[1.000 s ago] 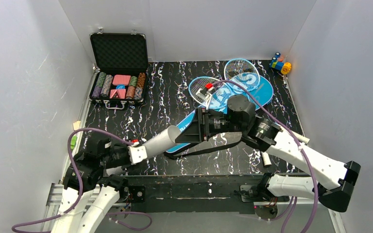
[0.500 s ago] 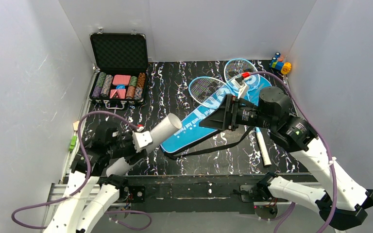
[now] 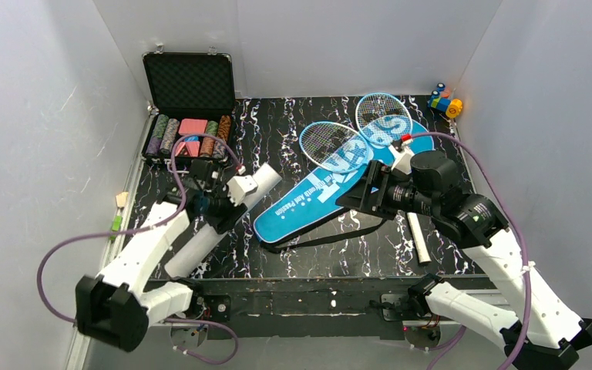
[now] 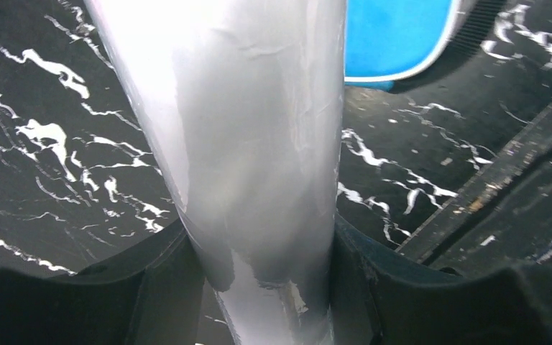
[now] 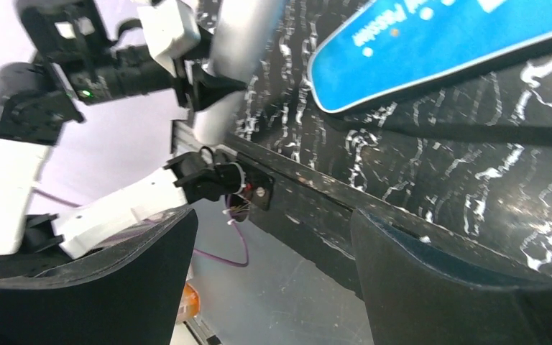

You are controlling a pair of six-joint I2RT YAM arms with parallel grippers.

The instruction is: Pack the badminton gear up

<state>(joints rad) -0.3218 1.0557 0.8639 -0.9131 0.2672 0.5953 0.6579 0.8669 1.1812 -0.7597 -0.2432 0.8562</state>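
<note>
My left gripper (image 3: 220, 210) is shut on the long white tube (image 3: 223, 220), held at its middle above the table's left half. In the left wrist view the tube (image 4: 244, 144) fills the gap between the jaws (image 4: 259, 280). The blue "SPORT" bag (image 3: 331, 185) lies flat in the middle with its black strap (image 3: 316, 240) trailing forward. Two blue-framed rackets (image 3: 327, 142) (image 3: 381, 112) lie partly on it at the back. A white racket handle (image 3: 418, 239) lies at the front right. My right gripper (image 3: 357, 194) is open and empty above the bag's right edge. No shuttlecocks show.
An open black case of poker chips (image 3: 189, 116) stands at the back left, close behind the tube's far end. Small coloured toy blocks (image 3: 445, 100) sit at the back right corner. White walls close in three sides. The table's front rail (image 3: 301, 289) runs below the arms.
My left arm has swung the tube back. My right arm has drawn back to the right, uncovering the bag.
</note>
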